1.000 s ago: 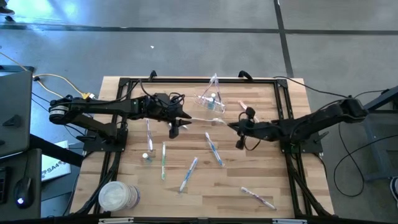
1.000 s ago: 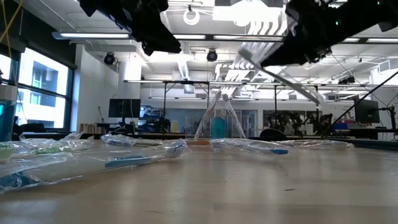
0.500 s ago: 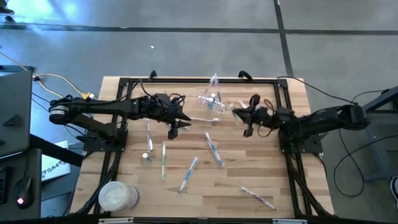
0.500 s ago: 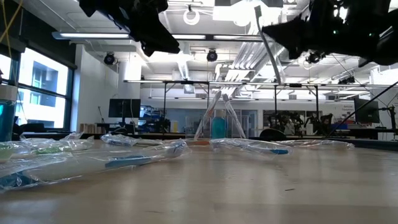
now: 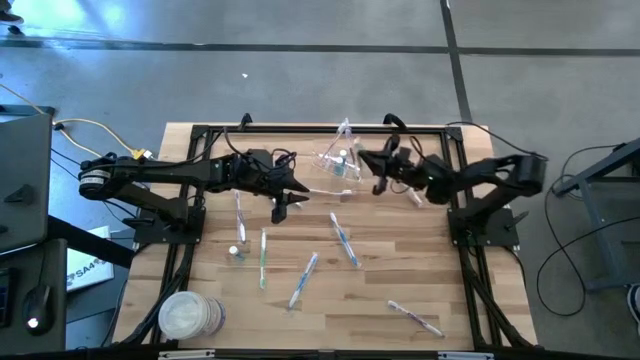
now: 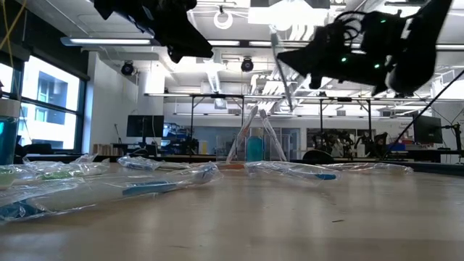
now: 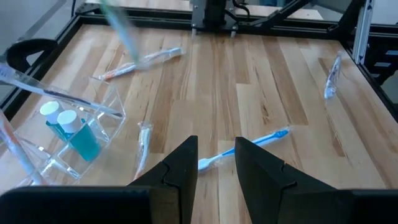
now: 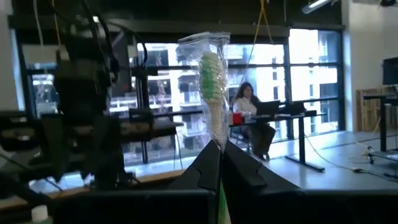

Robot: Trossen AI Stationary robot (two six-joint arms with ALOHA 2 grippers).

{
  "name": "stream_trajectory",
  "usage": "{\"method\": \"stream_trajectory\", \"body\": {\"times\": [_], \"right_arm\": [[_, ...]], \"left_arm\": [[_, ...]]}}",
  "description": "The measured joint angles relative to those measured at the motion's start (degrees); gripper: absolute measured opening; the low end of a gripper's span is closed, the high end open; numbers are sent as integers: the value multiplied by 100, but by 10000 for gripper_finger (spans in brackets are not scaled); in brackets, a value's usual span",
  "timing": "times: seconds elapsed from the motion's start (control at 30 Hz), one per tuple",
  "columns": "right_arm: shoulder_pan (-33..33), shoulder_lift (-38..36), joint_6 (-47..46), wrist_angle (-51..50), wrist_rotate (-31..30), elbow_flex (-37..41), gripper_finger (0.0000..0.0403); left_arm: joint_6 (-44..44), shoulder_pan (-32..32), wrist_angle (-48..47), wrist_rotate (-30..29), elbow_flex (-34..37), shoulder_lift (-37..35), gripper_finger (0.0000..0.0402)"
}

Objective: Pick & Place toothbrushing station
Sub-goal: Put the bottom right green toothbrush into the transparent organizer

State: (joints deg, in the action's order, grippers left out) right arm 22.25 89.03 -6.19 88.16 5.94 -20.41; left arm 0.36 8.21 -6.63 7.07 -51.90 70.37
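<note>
We see the right gripper point(image 5: 372, 172) closed tight on a green-bristled toothbrush in a clear wrapper point(image 8: 211, 93), held high just beside the small clear plastic cup point(image 5: 340, 160) at the table's far edge. The left gripper point(image 7: 215, 163) hangs narrowly parted and empty, near the cup. Other wrapped toothbrushes point(image 5: 343, 240) lie on the wooden table point(image 5: 470, 290).

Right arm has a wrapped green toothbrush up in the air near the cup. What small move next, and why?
Probably ease the right hand toward the clear cup and lower it, since its green toothbrush is gripped upright, close beside the cup but not yet in it.
</note>
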Motion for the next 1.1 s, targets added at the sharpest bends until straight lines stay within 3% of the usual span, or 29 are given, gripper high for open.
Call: {"method": "stream_trajectory", "body": {"times": [0.17,0.53,0.9,1.1], "right_arm": [[209,426,3,24,184,-487,3],[1070,521,-466,-20,113,-504,3],[1044,1453,-626,44,149,-524,4],[1044,1522,-598,61,107,-528,4]], "left_arm": [[0,0,-78,-2,0,0,107],[-1,0,-82,-4,0,0,107],[-20,0,6,-3,0,2,107],[-17,0,13,-4,0,2,107]]}}
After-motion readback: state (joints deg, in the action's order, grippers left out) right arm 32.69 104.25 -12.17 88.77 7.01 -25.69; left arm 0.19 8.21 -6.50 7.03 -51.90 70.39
